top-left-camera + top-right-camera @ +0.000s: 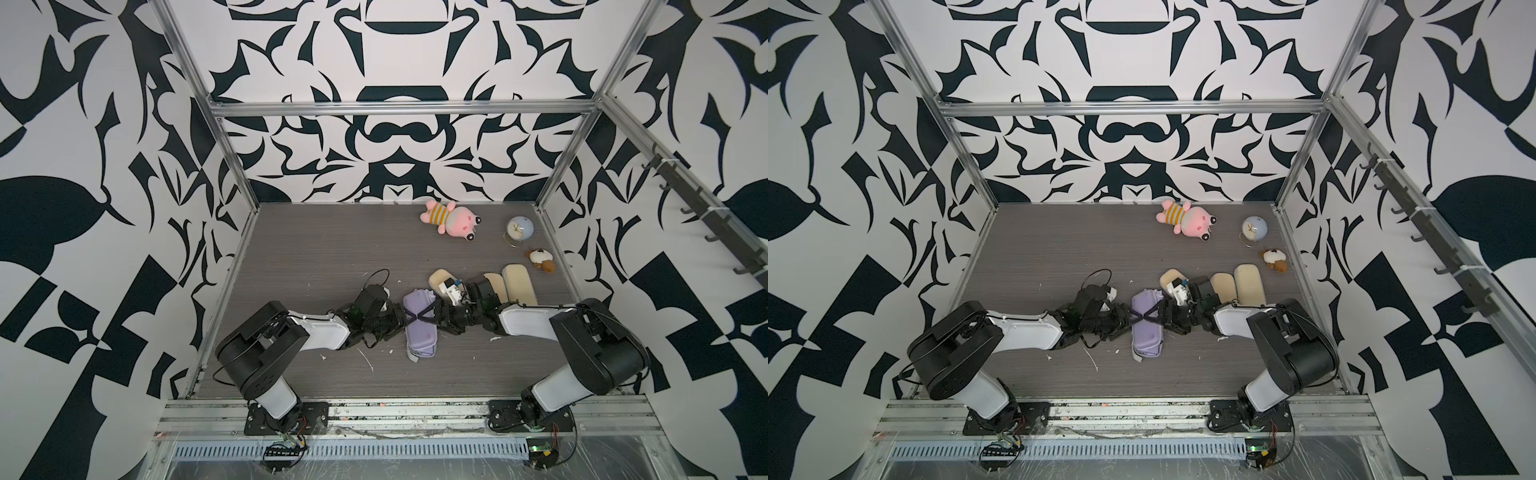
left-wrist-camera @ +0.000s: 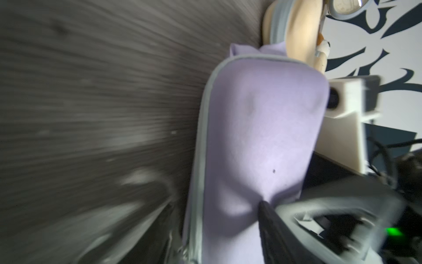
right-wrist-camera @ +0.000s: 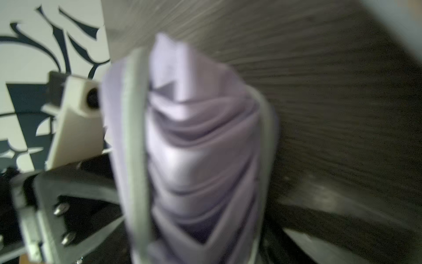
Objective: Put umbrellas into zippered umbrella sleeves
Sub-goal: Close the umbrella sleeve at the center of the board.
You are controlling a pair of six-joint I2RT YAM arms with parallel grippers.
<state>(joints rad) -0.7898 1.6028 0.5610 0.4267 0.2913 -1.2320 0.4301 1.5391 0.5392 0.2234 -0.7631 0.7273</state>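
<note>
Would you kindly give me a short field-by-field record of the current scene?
Lavender sleeve: centre of table, unzipped, lavender umbrella inside
Left end effector: against the sleeve, one finger denting its shell
Right end effector: at the sleeve's opposite side, facing the open seam
Beige sleeves: three, behind the right end effector
Clutter: pink plush, clock, small brown toy, back right

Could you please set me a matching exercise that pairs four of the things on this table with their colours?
Things:
1. sleeve with fabric poking out
2. striped plush toy
3. round clock
4. sleeve nearest the right wall

Colours:
a. beige
b. lavender
c. pink
d. pale blue

Pairs: 1-b, 2-c, 3-d, 4-a
</note>
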